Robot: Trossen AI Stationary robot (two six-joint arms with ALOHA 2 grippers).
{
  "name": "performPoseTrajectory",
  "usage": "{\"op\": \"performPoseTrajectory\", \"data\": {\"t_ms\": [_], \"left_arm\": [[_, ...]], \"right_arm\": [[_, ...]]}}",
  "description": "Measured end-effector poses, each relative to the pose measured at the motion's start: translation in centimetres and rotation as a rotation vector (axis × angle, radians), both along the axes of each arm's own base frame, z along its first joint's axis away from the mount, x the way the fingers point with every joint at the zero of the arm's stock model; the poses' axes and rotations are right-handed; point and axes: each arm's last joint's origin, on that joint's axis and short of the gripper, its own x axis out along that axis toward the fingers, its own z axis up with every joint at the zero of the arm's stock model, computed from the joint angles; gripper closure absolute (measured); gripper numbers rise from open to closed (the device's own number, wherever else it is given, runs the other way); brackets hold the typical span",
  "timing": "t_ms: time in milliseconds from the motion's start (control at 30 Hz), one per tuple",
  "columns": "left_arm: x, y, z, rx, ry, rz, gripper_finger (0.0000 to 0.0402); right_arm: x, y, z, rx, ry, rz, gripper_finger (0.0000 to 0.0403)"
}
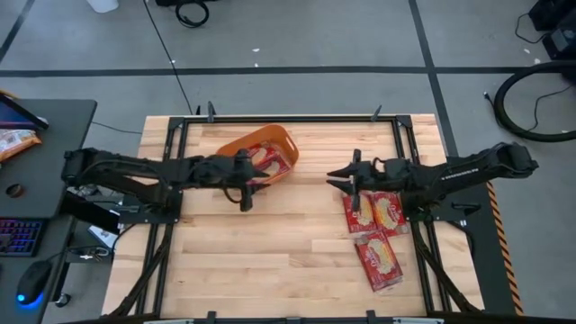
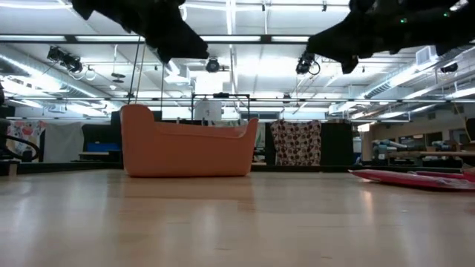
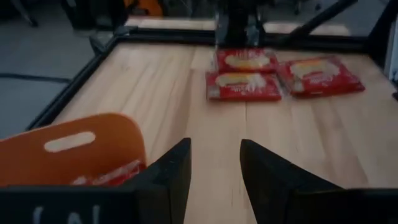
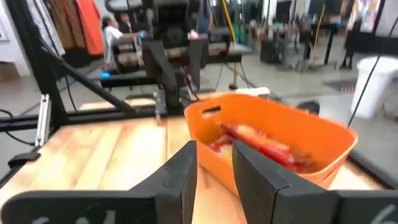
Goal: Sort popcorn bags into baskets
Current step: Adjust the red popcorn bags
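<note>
The orange basket [image 1: 258, 149] stands at the table's far middle, and red popcorn bags [image 1: 267, 160] lie inside it. It also shows in the low view [image 2: 189, 148] and in the right wrist view [image 4: 273, 134]. Three more red bags [image 1: 373, 212] lie flat on the table at the right, and they also show in the left wrist view [image 3: 244, 86]. My left gripper [image 1: 252, 182] is open and empty beside the basket's near side [image 3: 81, 146]. My right gripper [image 1: 340, 177] is open and empty, right of the basket and just beyond the loose bags, pointing at the basket.
A black metal frame [image 1: 171, 171] runs around the wooden table top. Bare wood lies between the two grippers and along the near side [image 1: 270, 261]. A desk with a keyboard and a mouse [image 1: 31, 279] stands left of the table. A person [image 4: 115, 34] shows far behind.
</note>
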Motion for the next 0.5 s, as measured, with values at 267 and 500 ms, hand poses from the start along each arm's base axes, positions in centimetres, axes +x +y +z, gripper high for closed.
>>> {"op": "performPoseTrajectory", "data": {"t_ms": [267, 500], "left_arm": [[-0.8, -1.2, -1.7, 0.080, -0.194, -0.076, 0.0260], [-1.8, -1.7, -3.2, 0.121, -0.344, -0.101, 0.0260]], "right_arm": [[2.3, 0.4, 0.7, 0.191, 0.232, -0.051, 0.0295], [2.7, 1.4, 3.0, 0.296, 0.440, -0.077, 0.0295]]}}
